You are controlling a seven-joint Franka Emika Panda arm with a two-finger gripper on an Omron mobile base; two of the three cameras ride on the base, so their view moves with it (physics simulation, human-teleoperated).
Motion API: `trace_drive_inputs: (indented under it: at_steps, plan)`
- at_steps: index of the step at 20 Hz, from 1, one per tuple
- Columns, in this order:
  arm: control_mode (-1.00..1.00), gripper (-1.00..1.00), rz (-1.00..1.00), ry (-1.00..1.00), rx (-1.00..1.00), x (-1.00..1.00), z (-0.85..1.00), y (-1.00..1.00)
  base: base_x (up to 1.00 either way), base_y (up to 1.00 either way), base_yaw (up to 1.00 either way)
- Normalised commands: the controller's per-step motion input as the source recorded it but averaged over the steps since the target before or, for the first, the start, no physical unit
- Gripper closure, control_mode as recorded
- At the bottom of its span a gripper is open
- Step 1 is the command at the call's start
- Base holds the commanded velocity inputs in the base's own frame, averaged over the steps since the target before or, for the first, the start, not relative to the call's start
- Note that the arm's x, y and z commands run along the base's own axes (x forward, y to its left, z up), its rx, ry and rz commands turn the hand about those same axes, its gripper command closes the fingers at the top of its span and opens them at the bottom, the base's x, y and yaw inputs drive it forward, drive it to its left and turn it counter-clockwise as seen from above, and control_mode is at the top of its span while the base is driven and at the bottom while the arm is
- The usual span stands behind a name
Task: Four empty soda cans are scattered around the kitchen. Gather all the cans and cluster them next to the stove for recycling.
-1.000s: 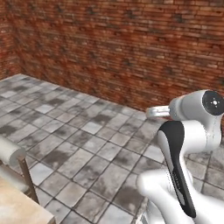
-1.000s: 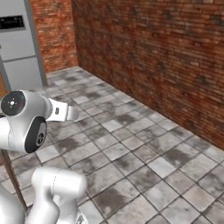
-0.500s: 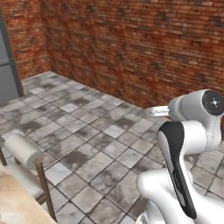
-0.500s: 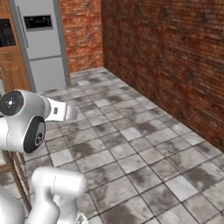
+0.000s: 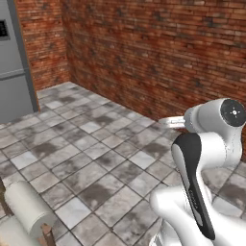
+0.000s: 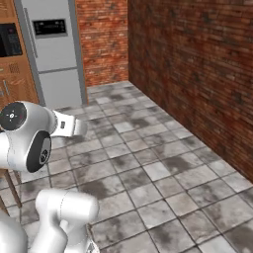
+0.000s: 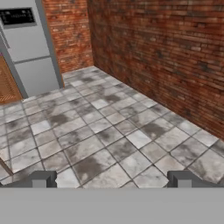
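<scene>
The soda cans and the stove are out of view. My gripper (image 7: pixel 113 180) is open: its two dark fingertips (image 7: pixel 42 178) stand far apart at the bottom of the hand view with nothing between them. It looks out over bare grey floor tiles (image 7: pixel 109 131) toward a room corner. The arm is folded close above the base, its big round joint (image 5: pixel 226 115) high on the right in the left base view.
A steel refrigerator (image 6: pixel 52 49) stands in the corner beside a wooden cabinet with a built-in microwave (image 6: pixel 11 54). A red brick wall (image 6: pixel 197 74) runs along the right. A wooden chair with a white padded backrest sits close at the lower left.
The whole picture has swung sideways, so the base has turned: the refrigerator and the corner have come into view and look nearer. The arm keeps its folded pose and the gripper stays open.
</scene>
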Motion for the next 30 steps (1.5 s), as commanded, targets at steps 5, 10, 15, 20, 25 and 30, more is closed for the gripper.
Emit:
trace_drive_inputs:
  at_steps: [5,10,15,20,25,30]
  plan:
    - [1.0,-1.0,0.0,0.0,0.0,0.0,0.0,0.0,0.62,-0.07,0.36]
    - [1.0,-1.0,0.0,0.0,0.0,0.0,0.0,0.0,0.2,-0.08,0.48]
    - [1.0,-1.0,0.0,0.0,0.0,0.0,0.0,0.0,0.19,-0.08,0.48]
    - [1.0,-1.0,0.0,0.0,0.0,0.0,0.0,0.0,0.51,-0.1,0.41]
    - [1.0,-1.0,0.0,0.0,0.0,0.0,0.0,0.0,0.8,-0.1,0.32]
    - [1.0,-1.0,0.0,0.0,0.0,0.0,0.0,0.0,0.97,-0.12,0.23]
